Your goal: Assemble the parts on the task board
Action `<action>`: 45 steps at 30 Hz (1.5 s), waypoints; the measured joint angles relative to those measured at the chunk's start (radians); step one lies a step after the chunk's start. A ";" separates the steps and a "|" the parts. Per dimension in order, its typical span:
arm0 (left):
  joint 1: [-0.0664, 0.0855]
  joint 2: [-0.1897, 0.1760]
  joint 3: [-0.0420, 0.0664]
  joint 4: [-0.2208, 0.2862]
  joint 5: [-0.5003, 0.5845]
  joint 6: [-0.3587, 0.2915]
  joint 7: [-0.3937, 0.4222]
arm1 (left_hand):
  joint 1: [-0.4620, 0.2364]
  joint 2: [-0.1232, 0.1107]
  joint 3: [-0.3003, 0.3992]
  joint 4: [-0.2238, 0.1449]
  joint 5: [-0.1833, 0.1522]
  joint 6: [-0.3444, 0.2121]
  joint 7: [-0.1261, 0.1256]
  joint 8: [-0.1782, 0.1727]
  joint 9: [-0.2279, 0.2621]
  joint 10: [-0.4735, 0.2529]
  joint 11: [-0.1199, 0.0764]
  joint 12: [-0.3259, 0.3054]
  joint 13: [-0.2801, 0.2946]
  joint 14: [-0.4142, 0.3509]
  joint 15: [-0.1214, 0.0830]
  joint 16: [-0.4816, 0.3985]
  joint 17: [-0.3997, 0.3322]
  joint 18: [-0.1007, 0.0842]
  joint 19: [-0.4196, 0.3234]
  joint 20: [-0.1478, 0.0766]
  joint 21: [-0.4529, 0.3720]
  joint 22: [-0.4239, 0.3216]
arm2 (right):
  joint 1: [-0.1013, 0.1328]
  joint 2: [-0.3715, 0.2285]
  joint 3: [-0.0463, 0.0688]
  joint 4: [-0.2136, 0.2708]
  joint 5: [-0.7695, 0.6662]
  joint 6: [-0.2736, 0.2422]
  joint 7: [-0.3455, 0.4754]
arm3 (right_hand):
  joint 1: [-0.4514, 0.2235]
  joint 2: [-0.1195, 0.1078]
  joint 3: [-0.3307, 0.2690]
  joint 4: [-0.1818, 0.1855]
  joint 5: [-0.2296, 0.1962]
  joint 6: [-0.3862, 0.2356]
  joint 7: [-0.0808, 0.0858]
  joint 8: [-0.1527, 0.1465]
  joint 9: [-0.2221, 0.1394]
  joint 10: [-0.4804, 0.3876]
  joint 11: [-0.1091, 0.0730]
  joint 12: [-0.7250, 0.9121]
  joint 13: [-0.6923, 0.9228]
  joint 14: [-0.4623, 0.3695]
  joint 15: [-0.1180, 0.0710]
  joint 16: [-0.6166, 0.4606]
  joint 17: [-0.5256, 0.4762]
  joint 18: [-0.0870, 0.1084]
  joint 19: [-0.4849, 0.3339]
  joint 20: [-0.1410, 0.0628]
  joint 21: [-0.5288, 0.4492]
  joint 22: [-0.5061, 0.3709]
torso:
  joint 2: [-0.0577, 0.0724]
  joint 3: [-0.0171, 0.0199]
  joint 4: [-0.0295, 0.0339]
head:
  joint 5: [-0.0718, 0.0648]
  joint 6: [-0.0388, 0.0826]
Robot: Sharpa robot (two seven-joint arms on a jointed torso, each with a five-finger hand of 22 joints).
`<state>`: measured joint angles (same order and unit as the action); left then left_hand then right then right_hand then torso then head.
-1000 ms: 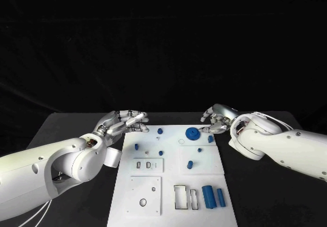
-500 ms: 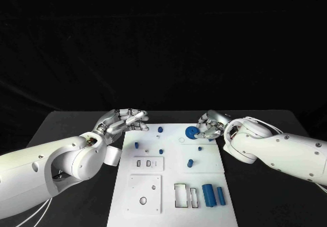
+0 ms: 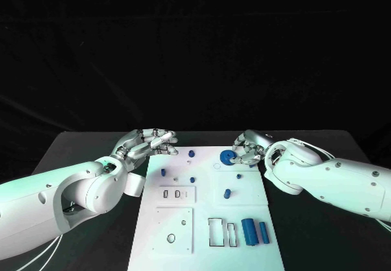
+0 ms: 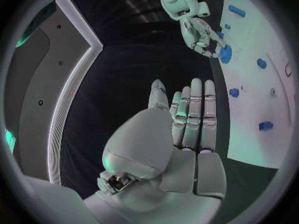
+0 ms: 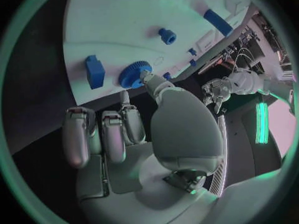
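The right hand [image 3: 247, 148] touches what looks like a blue gear [image 3: 228, 157] at the white board's [image 3: 244, 197] far edge. The left hand [image 3: 147, 144] hovers beside it, fingers nearly straight, empty.

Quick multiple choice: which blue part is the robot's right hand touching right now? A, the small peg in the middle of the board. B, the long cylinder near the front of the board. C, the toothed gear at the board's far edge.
C: the right hand has a fingertip against the toothed blue gear at the far edge of the task board.
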<state>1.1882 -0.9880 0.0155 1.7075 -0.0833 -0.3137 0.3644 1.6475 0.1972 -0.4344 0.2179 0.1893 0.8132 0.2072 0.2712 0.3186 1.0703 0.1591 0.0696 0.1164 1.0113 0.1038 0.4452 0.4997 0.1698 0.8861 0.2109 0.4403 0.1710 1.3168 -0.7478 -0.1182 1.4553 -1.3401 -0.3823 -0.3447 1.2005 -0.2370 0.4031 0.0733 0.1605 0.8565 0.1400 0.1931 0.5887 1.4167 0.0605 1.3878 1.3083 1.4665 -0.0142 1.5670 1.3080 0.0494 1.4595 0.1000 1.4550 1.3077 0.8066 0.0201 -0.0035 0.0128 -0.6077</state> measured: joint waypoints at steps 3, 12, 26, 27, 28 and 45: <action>0.000 0.000 0.000 -0.001 0.000 0.000 0.000 | 0.000 0.000 0.000 0.000 0.000 -0.004 -0.004 0.000 0.000 0.000 0.000 0.000 0.000 0.000 0.000 0.000 0.000 0.000 0.000 0.000 0.000 0.000 | 0.000 0.001 0.000 0.006 -0.017 -0.004 0.000 | 0.004 -0.004 0.000 0.000 0.000 0.000 0.000 0.000 0.001 0.000 0.000 0.000 0.000 0.000 0.000 0.000 0.000 0.000 0.000 0.000 0.000 0.000 | 0.000 0.0005 0.0005 | 0.000 0.000; 0.000 0.000 0.000 -0.002 0.000 0.000 -0.001 | 0.000 0.000 0.000 0.000 0.000 -0.004 -0.004 0.000 0.000 0.000 0.000 0.000 0.000 0.000 0.000 0.000 0.000 0.000 0.000 0.000 0.000 0.000 | -0.002 0.004 0.000 0.023 -0.057 -0.010 0.002 | 0.008 -0.008 -0.008 0.008 0.000 -0.011 0.004 -0.009 0.001 0.000 0.000 0.000 0.000 0.000 0.000 0.000 0.000 0.000 0.000 0.000 0.003 0.000 | 0.000 0.0007 0.0010 | -0.002 0.001; 0.000 0.000 0.000 -0.003 0.000 0.001 -0.003 | 0.000 0.000 0.000 0.000 0.000 -0.004 -0.004 0.000 0.001 0.000 0.000 0.000 0.001 -0.004 0.004 0.000 0.001 0.000 0.000 0.000 0.000 0.000 | -0.010 0.027 -0.001 -0.014 -0.081 -0.001 0.003 | 0.008 -0.008 -0.013 0.013 0.000 -0.015 0.007 -0.010 0.002 -0.004 0.004 0.000 0.000 -0.002 0.006 0.000 0.000 0.000 0.000 0.000 0.007 0.000 | 0.002 0.0007 0.0030 | -0.001 -0.001; 0.000 0.000 0.000 -0.003 0.000 0.001 -0.003 | 0.000 0.000 0.000 0.000 0.000 -0.004 -0.004 0.000 0.001 0.000 0.000 0.000 0.001 -0.004 0.004 0.000 0.002 0.000 0.000 0.000 0.000 0.000 | -0.010 0.027 -0.001 -0.016 -0.081 -0.001 0.003 | 0.010 -0.006 -0.014 0.014 0.000 -0.015 0.007 -0.010 0.002 -0.004 0.004 0.000 0.000 0.000 0.007 0.000 0.000 0.000 0.001 0.001 0.007 0.000 | 0.002 0.0007 0.0031 | -0.001 -0.001; 0.000 0.000 0.000 -0.003 0.000 0.001 -0.003 | 0.000 0.000 0.000 0.000 0.000 -0.004 -0.004 0.000 0.001 0.000 0.000 0.000 0.001 -0.004 0.004 0.000 0.002 0.000 0.000 0.000 0.000 0.000 | -0.010 0.028 -0.001 -0.018 -0.081 -0.001 0.003 | 0.012 -0.004 -0.014 0.014 0.000 -0.015 0.007 -0.010 0.002 -0.004 0.004 0.000 0.000 0.000 0.007 0.000 0.000 0.000 0.003 0.004 0.007 0.000 | 0.002 0.0007 0.0031 | 0.000 -0.001; 0.000 0.000 0.000 -0.003 0.000 0.001 -0.006 | 0.000 0.000 0.000 0.000 0.000 -0.007 0.000 0.000 0.002 0.000 0.000 0.000 0.002 -0.004 0.004 0.000 0.003 0.000 0.000 0.000 0.000 0.000 | -0.012 0.029 0.001 -0.015 -0.082 -0.003 0.011 | 0.050 0.034 0.141 -0.002 -0.014 0.082 0.001 0.018 0.010 0.039 -0.026 0.053 -0.001 -0.002 -0.010 0.000 0.000 0.003 0.008 -0.012 0.018 0.000 | 0.001 0.0012 0.0014 | 0.003 -0.005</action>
<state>1.1882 -0.9883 0.0156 1.7049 -0.0828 -0.3129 0.3586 1.6475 0.1972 -0.4344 0.2179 0.1893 0.8060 0.2071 0.2712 0.3207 1.0704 0.1591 0.0696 0.1186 1.0077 0.1074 0.4451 0.5027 0.1699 0.8862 0.2109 0.4403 0.1715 1.3052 -0.7188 -0.1174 1.4402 -1.4224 -0.3854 -0.3341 1.2508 -0.2027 0.5438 0.0714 0.1467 0.9388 0.1410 0.2116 0.5986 1.4557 0.0343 1.4411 1.3077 1.4648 -0.0238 1.5668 1.3076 0.0520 1.4675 0.0878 1.4727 1.3081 0.8077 0.0214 -0.0020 0.0158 -0.6126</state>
